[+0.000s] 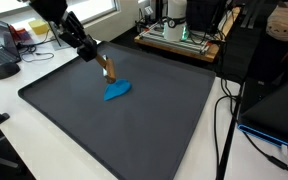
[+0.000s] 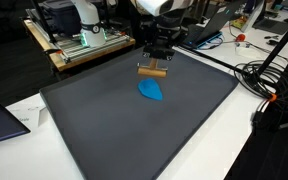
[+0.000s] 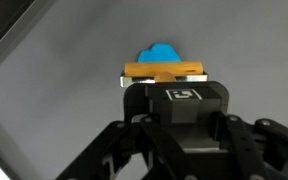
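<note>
My gripper hangs over the far part of a dark grey mat, shut on a small wooden roller. In an exterior view the roller lies level under the gripper. Just below it on the mat lies a small blue lump, which also shows in an exterior view as a blue lump. The wrist view has the roller crosswise at the gripper, with the blue lump peeking out beyond it. Whether roller and lump touch is unclear.
The mat covers most of a white table. A wooden platform with a machine stands behind it. Cables trail off the mat's side. A laptop sits beside the mat.
</note>
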Controlling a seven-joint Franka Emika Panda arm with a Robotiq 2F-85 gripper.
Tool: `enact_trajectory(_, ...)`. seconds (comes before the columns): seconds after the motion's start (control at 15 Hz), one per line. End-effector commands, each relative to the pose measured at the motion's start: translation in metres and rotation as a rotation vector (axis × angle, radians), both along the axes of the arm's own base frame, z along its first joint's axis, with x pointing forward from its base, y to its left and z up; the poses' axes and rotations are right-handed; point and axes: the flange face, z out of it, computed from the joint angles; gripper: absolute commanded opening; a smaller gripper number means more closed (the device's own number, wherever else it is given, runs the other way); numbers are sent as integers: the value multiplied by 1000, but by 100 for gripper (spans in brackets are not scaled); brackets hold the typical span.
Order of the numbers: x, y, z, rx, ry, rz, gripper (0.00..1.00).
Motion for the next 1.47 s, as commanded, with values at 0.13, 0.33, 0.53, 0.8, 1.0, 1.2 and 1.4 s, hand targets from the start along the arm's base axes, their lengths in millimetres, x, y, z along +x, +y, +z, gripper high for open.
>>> enact_trajectory(0.13, 9, -60, 3, 203, 3, -108, 23)
enact_trajectory(0.33, 8, -93, -3, 270, -3, -185, 23)
enact_trajectory(0.53, 6, -124, -10, 316, -15, -258, 23)
enact_trajectory(0.8, 2, -156, -27, 358, -10, -342, 23)
enact_trajectory(1.0, 2, -170, -46, 377, 9, -395, 23)
enact_trajectory(1.2, 3, -175, -67, 385, 38, -436, 23)
enact_trajectory(1.4, 3, -183, -87, 382, 67, -490, 23)
